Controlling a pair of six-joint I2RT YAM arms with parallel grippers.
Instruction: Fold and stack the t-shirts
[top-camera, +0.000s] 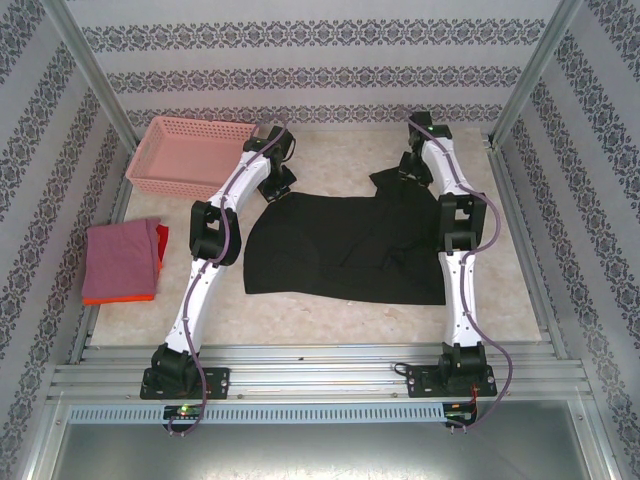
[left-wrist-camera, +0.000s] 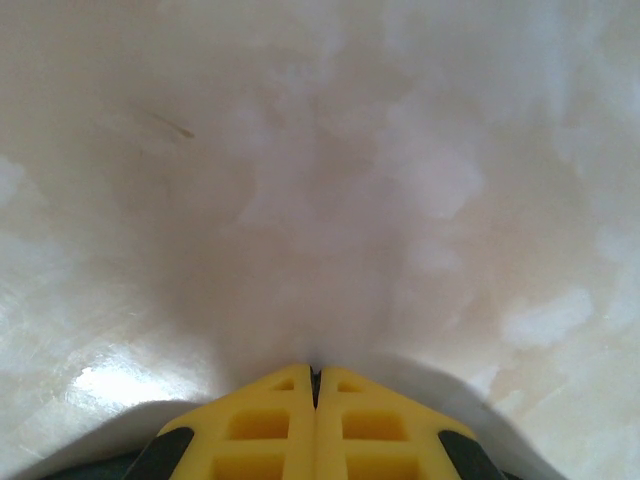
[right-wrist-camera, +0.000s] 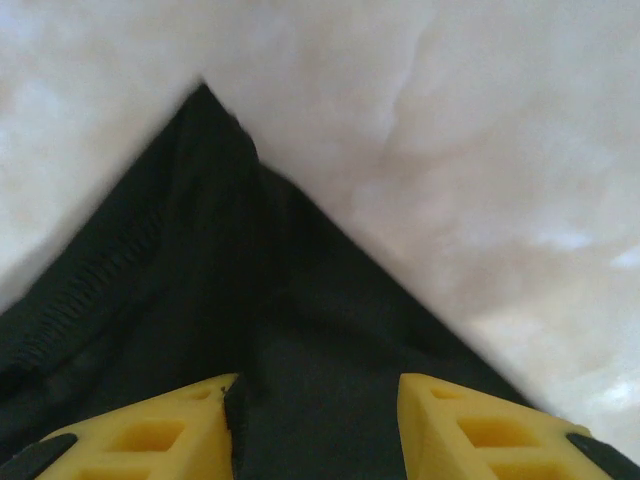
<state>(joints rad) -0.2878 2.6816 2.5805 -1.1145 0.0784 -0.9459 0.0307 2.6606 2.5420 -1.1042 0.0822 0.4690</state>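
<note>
The large black cloth t-shirt (top-camera: 340, 250) lies partly folded mid-table. Just left of centre, the left gripper (left-wrist-camera: 315, 372) is closed tight and empty over the pale marbled tabletop (left-wrist-camera: 320, 180). Far right, the right gripper (right-wrist-camera: 318, 385) stands half apart astride the shirt's corner, not clamping it.

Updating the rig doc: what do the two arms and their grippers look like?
The left arm and right arm both have white tubular links with black joints and black bases. A purple cable runs along each. The left gripper and right gripper are yellow moulded wedges with rectangular recessed pockets and black patches at the outer edges.
</note>
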